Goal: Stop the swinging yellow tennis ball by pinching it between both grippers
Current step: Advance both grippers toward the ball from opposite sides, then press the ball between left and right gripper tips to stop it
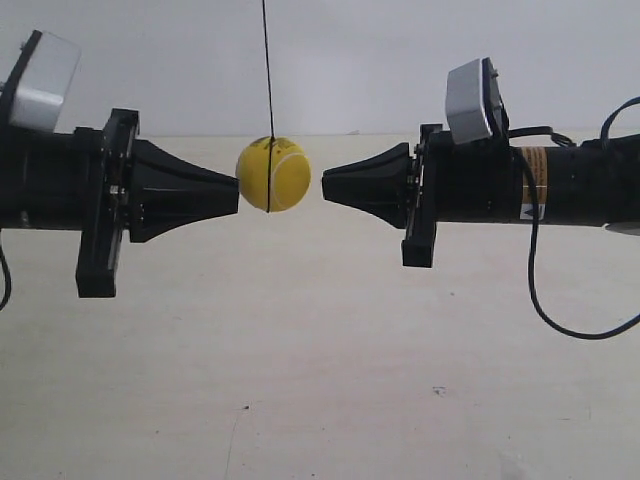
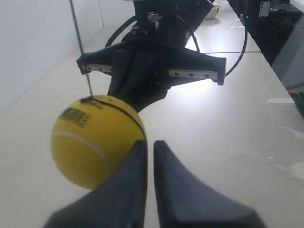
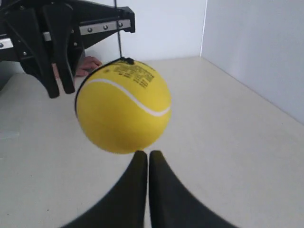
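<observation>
The yellow tennis ball (image 1: pixel 273 174) hangs on a thin black string (image 1: pixel 267 70) between my two cone-tipped grippers. My left gripper (image 1: pixel 236 188), at the exterior view's left, is shut, and its tip meets the ball's left side. My right gripper (image 1: pixel 325 184) is also shut, with a small gap between its tip and the ball. In the left wrist view the ball (image 2: pixel 95 142) sits off to one side of the left gripper (image 2: pixel 150 142). In the right wrist view the ball (image 3: pixel 123 107) hangs just beyond the right gripper (image 3: pixel 146 153), slightly blurred.
A pale table (image 1: pixel 320 400) lies well below the ball and both arms. A white wall stands behind it. A black cable (image 1: pixel 535 290) loops down from the right arm. Dark equipment (image 2: pixel 266 19) lines the table's far side in the left wrist view.
</observation>
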Tool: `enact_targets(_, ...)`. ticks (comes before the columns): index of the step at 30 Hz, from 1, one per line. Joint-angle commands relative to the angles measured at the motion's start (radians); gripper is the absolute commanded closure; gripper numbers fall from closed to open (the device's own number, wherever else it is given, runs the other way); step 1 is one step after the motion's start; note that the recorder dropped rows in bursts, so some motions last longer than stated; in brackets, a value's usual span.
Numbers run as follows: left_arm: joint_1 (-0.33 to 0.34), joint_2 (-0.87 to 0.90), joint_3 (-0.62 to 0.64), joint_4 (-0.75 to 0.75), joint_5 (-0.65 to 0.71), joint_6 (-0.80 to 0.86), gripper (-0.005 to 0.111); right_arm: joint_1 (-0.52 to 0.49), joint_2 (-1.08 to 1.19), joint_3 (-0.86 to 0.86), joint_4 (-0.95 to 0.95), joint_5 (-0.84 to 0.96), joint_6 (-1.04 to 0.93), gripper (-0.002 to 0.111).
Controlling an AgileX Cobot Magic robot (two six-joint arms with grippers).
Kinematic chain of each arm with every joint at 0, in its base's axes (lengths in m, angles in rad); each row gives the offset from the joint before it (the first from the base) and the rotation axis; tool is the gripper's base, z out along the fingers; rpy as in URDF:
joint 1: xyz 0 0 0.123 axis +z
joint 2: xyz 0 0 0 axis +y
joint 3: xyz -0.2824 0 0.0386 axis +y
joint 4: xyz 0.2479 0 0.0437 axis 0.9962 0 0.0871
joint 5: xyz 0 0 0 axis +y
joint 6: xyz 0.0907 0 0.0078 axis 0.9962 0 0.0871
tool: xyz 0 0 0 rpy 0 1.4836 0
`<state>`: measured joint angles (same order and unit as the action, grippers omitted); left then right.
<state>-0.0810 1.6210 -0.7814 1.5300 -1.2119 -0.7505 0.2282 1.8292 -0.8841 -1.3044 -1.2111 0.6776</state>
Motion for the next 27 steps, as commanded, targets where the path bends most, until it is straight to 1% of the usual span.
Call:
enact_targets(1, -0.010, 0.025, -0.022, -0.001, -0.009, -0.011, 0.102, 0.002, -0.002, -0.005, -0.002, -0.010, 0.001, 0.108)
enact_targets(9, -0.010, 0.025, -0.022, -0.008, 0.009, -0.009, 0.102, 0.002, -0.002, -0.005, -0.002, -0.010, 0.001, 0.108)
enact_targets(27, -0.010, 0.025, -0.022, 0.003, 0.000, -0.019, 0.102, 0.002, -0.002, -0.006, -0.028, -0.010, 0.001, 0.108)
